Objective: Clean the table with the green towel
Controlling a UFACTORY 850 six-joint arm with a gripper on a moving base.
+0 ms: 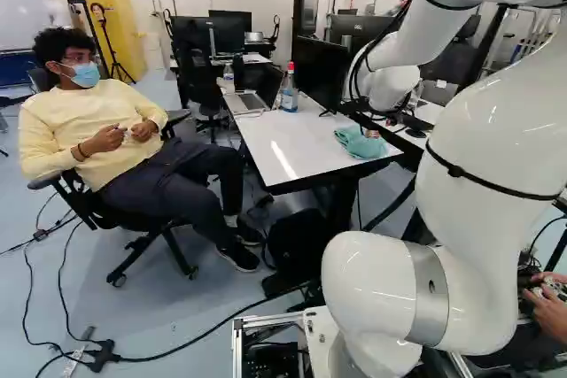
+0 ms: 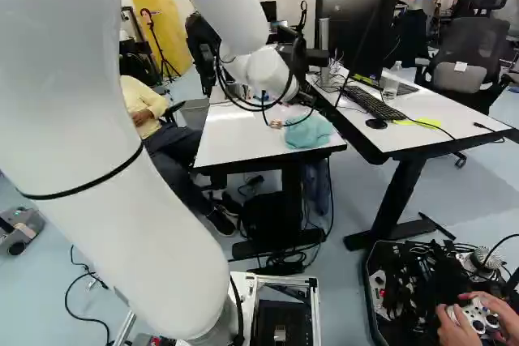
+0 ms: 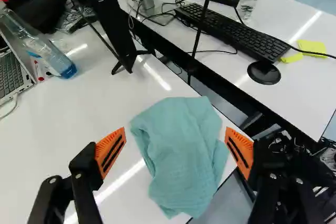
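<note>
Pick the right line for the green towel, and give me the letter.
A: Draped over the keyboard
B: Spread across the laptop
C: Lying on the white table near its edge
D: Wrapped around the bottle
C: the green towel lies rumpled on the white table near its edge, with the open end effector reaching to either side of it.

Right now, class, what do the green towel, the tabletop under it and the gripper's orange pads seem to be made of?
Towel: soft woven cloth, perhaps cotton, matte with loose folds.
Tabletop: probably laminate, smooth and glossy, since it mirrors streaks of light.
Pads: likely rubber or flexible plastic, fairly matte, orange with dark slots.
</note>
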